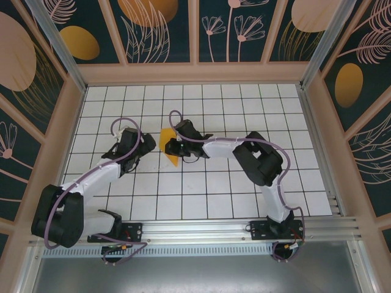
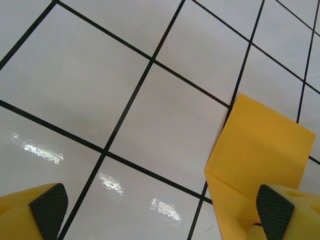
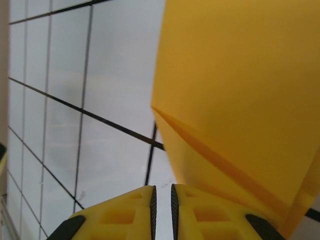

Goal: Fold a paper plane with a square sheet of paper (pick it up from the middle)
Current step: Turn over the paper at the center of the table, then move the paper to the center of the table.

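Tabletop (image 1: 208, 183) of white tiles ruled with black grid lines, seen from above and fenced by dark teal wall panels (image 1: 159, 30) painted with pale leaves and orange ovals. Two white-and-black robot arms (image 1: 232, 149) reach in from the near edge and meet left of centre. Between their tips is the thin orange-yellow sheet of paper (image 1: 167, 141), already folded into a smaller pointed shape whose tip aims toward the near edge.

The left gripper (image 1: 142, 148) sits just left of the paper. In its own wrist camera, the left gripper (image 2: 161, 207) is spread wide: its yellow fingers (image 2: 30, 215), each with a black textured pad, sit at opposite bottom corners with bare tile between them. The paper (image 2: 260, 145) shows at the right with a diagonal crease (near its lower left corner). The right-hand finger overlaps its lower edge, and contact cannot be judged.

The right gripper (image 1: 173, 148) is at the paper's right side. In its wrist camera, the right gripper (image 3: 162, 195) has its yellow fingers drawn almost together, leaving only a thin slit. The paper (image 3: 240, 75) looms large just beyond and to the right, crossed by a slanting fold line, its lower part passing behind one finger. Whether any paper is pinched in the slit cannot be told.
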